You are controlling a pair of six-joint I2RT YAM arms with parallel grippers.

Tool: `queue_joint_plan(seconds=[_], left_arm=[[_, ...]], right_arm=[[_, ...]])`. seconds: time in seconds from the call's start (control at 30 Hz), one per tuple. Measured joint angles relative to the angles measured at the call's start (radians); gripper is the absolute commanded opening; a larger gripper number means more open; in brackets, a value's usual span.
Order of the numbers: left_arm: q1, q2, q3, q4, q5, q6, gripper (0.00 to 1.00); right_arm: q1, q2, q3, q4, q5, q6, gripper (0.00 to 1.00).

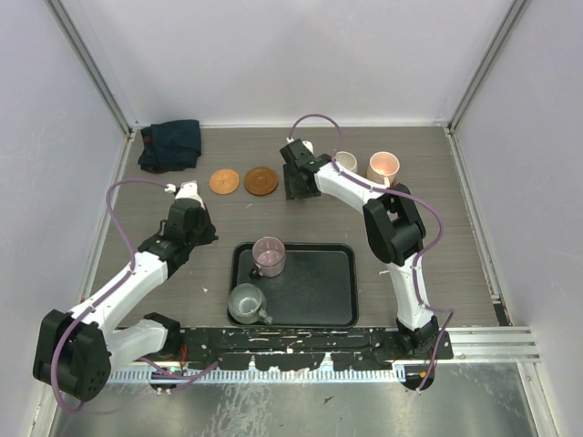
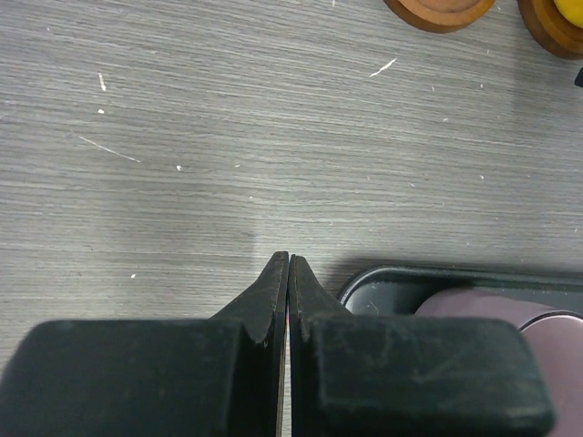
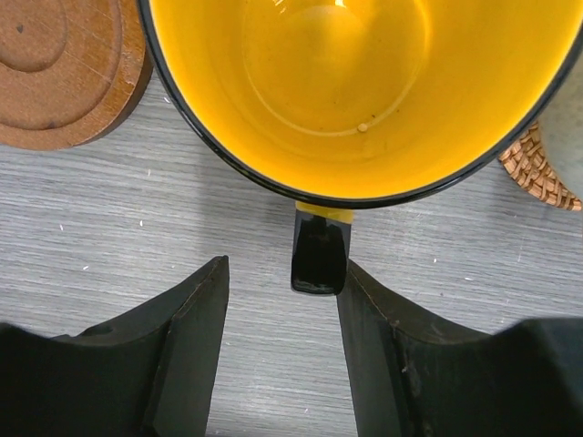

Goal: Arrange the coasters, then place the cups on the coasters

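Right arm [image 1: 396,228]: rises from its base at the near right, folds at the elbow, and the forearm reaches far-left. The wrist tips down over the far middle of the grey wood-grain table [image 1: 437,228]. Right jaws are about half open, straddling the black handle [image 3: 321,250] of the bright yellow cup with a black rim [image 3: 346,82]. The handle sits just beside the right-hand jaw, with a clear gap to the other. No clamp, nothing held. In the top view the wrist hides this cup.

Left arm [image 1: 127,282]: stretched low from the near-left base toward the far right. Left jaws are pressed fully together and empty, tips over bare table just beside the far-left corner of the black rectangular tray [image 1: 314,282].

Coasters: I see two round brown wooden coasters on the table, far of the tray. The lighter orange coaster [image 1: 224,181] is on the left and the darker brown coaster [image 1: 260,180] on the right, close but apart. The darker one lies just left of the right wrist.

Cups: the translucent purple cup [image 1: 269,257] stands upright at the tray's far left, the grey-green cup [image 1: 246,303] at its near-left corner. The cream-white cup [image 1: 346,164] and the pale pink cup [image 1: 383,167] stand side by side on the far table, right of the right wrist.

The edge of a woven straw-coloured mat [image 3: 537,168] shows just right of the yellow cup. I can't tell what sits on it. A crumpled dark blue cloth [image 1: 170,144] lies in the far-left corner.
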Motion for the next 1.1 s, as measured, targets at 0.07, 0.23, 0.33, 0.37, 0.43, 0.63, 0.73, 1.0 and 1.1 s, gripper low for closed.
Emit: queue_joint_plan(seconds=[0.07,0.23,0.33,0.37,0.43,0.63,0.73,1.0,1.1], left_arm=[[0.000,-0.004,0.000,0.000,0.005,-0.002,0.00],[0.000,-0.015,-0.005,0.000,0.008,-0.013,0.00],[0.000,-0.022,-0.007,0.000,0.008,-0.017,0.00],[0.000,-0.023,-0.008,-0.001,0.008,-0.018,0.00],[0.000,-0.024,-0.010,-0.001,0.008,-0.018,0.00],[0.000,-0.024,-0.011,-0.001,0.014,-0.017,0.00],[0.000,-0.024,-0.011,-0.001,0.020,-0.017,0.00],[0.000,-0.033,-0.011,-0.001,0.077,0.005,0.00],[0.000,-0.057,-0.011,-0.001,0.135,0.021,0.12]], right_arm=[[0.000,0.000,-0.005,0.000,0.000,0.001,0.56],[0.001,0.000,-0.006,0.003,0.000,0.002,0.56],[0.002,0.000,-0.006,0.008,0.000,0.002,0.56],[0.003,0.000,-0.006,0.009,0.000,0.002,0.56],[0.005,0.000,-0.006,0.011,0.000,0.001,0.56],[0.012,0.000,-0.006,0.014,0.000,-0.002,0.56],[0.013,0.000,-0.006,0.014,0.000,-0.003,0.56],[0.016,0.000,-0.006,0.014,0.000,-0.006,0.56],[0.026,-0.007,-0.014,0.015,0.002,-0.006,0.58]])
